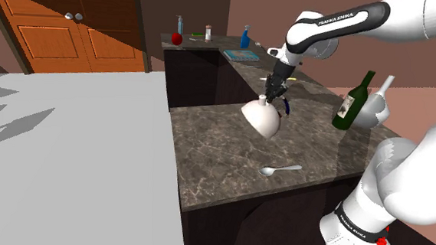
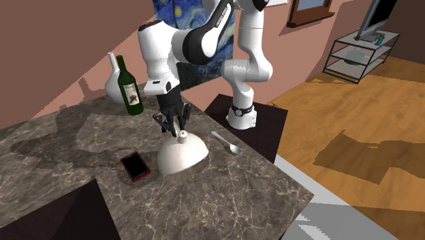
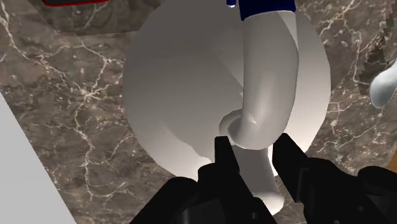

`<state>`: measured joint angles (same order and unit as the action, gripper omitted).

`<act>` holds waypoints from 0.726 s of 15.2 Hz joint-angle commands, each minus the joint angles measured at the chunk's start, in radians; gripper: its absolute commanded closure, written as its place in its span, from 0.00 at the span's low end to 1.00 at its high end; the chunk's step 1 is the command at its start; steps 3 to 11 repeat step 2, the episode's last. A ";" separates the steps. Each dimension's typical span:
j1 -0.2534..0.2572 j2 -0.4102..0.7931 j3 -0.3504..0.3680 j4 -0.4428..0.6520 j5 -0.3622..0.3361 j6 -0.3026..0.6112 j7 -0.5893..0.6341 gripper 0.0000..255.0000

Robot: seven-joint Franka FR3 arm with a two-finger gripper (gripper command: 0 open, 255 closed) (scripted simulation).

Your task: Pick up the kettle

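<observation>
- Black fingers [image 3: 226, 156] sit closest to us in the wrist view, one on each side of the white handle [image 3: 264, 95] and pressed against it. We read the gripper [image 3: 254, 149] as pinching that handle, not spread.
- We find the kettle [image 2: 182, 155], a white dome, on the dark marble counter [image 2: 225, 198] straight under the gripper, between a red phone [image 2: 135, 166] and a spoon [image 2: 227, 142].
- Its handle runs away from the hand over the dome, and the fingers close across that line. We judge the coming move to be a plain upward lift.
- The contact faces are hidden behind the fingers.
- A blue piece [image 3: 267, 5] at the handle's far end is cut off.
- From the shoulder view the kettle looks tipped, and we cannot tell whether its base touches the stone.
</observation>
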<state>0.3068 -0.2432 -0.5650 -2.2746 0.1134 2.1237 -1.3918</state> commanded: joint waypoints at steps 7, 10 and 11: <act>-0.001 -0.007 0.003 0.012 -0.004 -0.015 0.007 1.00; -0.001 -0.007 0.003 0.012 -0.004 -0.015 0.007 1.00; -0.001 -0.007 0.003 0.012 -0.004 -0.015 0.007 1.00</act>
